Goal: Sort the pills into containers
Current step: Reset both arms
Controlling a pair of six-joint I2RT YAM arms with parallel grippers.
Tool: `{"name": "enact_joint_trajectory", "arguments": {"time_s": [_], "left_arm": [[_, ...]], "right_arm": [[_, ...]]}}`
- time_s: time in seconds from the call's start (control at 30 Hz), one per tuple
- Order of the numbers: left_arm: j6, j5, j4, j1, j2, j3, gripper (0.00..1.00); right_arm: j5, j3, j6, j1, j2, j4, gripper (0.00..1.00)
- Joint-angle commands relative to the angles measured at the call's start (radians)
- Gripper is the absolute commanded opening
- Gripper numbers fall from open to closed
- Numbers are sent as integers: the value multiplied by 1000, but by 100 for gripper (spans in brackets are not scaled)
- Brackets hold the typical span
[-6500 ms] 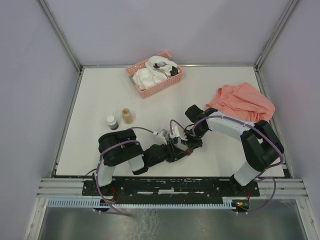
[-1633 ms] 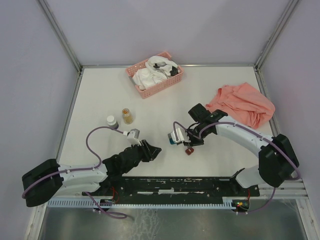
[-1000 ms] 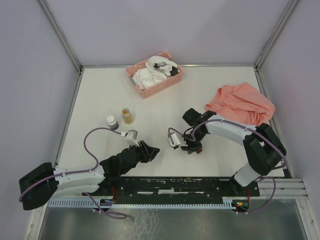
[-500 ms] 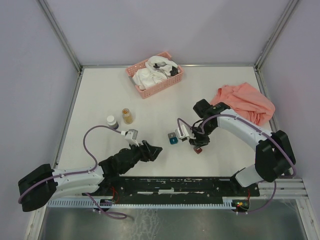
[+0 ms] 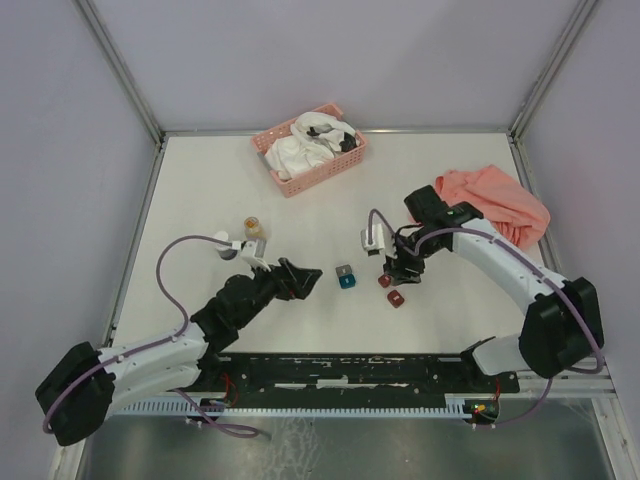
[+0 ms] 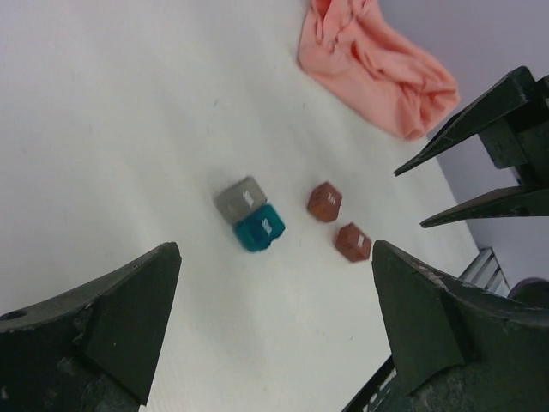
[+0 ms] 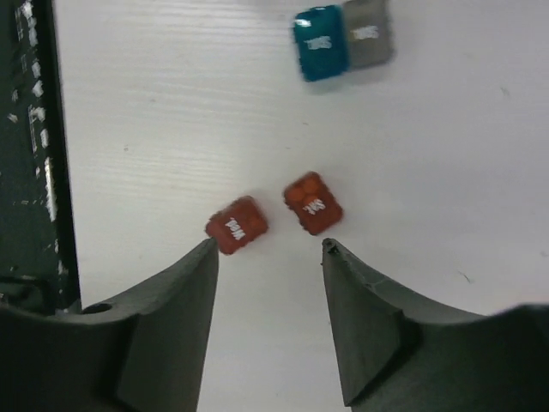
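Note:
Four tiny containers lie mid-table: grey (image 5: 343, 270) touching teal (image 5: 347, 282), and two dark red ones (image 5: 384, 281) (image 5: 396, 298) apart to their right. The amber pills fill a small jar (image 5: 253, 227) at the left. My left gripper (image 5: 306, 281) stands wide open just left of the containers, with grey (image 6: 241, 197), teal (image 6: 259, 228) and both red ones (image 6: 352, 242) ahead of its empty gripper (image 6: 274, 257). My right gripper (image 5: 400, 266) hovers open above the red pair (image 7: 312, 202) (image 7: 236, 225), its gripper (image 7: 268, 245) holding nothing.
A pink slatted basket (image 5: 322, 173) of white cloths stands at the back. A crumpled pink cloth (image 5: 490, 205) lies at the right, behind my right arm. A second small jar (image 5: 226, 250) sits beside the amber one, partly behind my left arm's cable.
My right gripper has opened and risen. My left arm has drawn back from the containers and its jaws have opened wide.

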Motion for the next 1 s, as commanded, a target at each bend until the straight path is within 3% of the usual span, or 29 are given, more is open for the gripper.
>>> {"name": "enact_joint_trajectory", "arguments": {"time_s": [0.0,0.13,0.2,0.3,0.6,0.97], "left_arm": [[107,118,-37,140,-93,121,99],[177,150,-189,200,-124,255,99],[210,128,-282,201,-134,325,99],[248,107,-389,201,-150,427,99],[342,107,-664,201,-189,740,99],[380,153,-769,201,-239,904,99]], "right_arm": [[4,36,296,-103,-151,220,68],[75,31,513,-184,-238,347,99],[227,54,717,-203,-261,408,99],[280,117,836,-229,-285,410,99],[127,382,976,-232,-386,304,99],[241,470,1192,-232,-479,269,99]]}}
